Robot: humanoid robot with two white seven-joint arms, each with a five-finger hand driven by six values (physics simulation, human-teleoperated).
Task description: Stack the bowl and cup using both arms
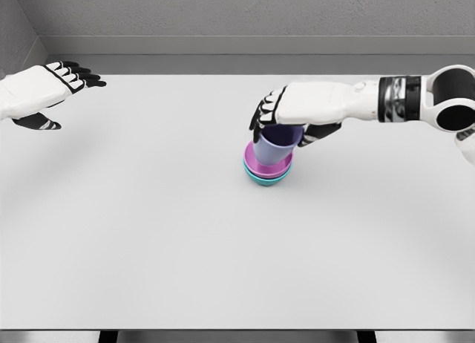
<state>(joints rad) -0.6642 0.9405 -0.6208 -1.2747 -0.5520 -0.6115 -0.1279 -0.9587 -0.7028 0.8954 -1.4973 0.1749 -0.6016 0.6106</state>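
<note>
The lavender cup sits in the pink bowl, leaning a little to the right, its rim up under the right hand. The pink bowl is nested in a teal bowl, whose rim shows just below it. The stack stands on the white table, a bit right of the middle.

The right hand lies over the cup's mouth, fingers curled down on the cup's left side, thumb on its right, closed around the upper part of the cup. Its arm reaches in from the right edge.

The left hand hovers at the far left edge, well apart from the stack, fingers stretched out and holding nothing.
</note>
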